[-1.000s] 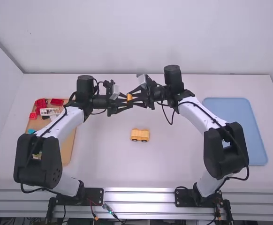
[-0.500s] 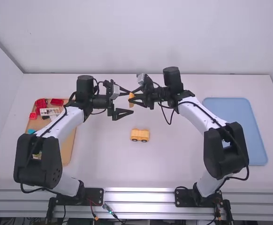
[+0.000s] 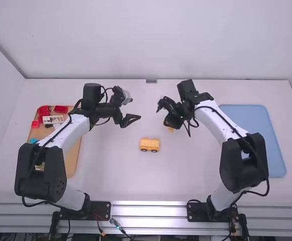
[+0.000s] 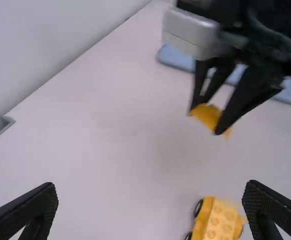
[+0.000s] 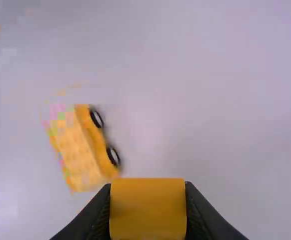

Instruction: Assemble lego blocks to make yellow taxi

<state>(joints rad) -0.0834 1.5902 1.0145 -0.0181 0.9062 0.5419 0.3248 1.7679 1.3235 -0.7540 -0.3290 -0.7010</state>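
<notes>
The white bench (image 3: pixel 111 168) carries everything noted here. Both arms are based at its near edge. The right arm (image 3: pixel 213 122), based right of middle, slants forward and inward along its white link, with the wrist bent over so that the hand end points down toward the bench. The left arm (image 3: pixel 65 132), based left of middle, runs forward and to the right, crossing above a tray; its wrist is levelled out and aimed toward the right edge.

The blue tray (image 3: pixel 251 120) lies along the right edge of the bench, partly under the right arm's dark joint. The orange-brown tray (image 3: pixel 74 158) lies near the left edge, beneath the left arm.

The left hand (image 3: pixel 134 109) is raised above the bench, left of its middle, its two fingers spread wide. The right hand (image 3: pixel 169 125) is lower, right of the middle, pinching a yellow block between its fingertips.

The yellow taxi base (image 3: pixel 149 144) stands around the middle of the bench, between the two arms, black wheels along its near side and studs on top. The yellow block (image 5: pixel 148 207) is gripped from both sides and held apart from the base.

Noted in the orange-brown tray: a white piece (image 3: pixel 54 119), a red block (image 3: pixel 61 109) and a teal piece (image 3: pixel 33 140).
</notes>
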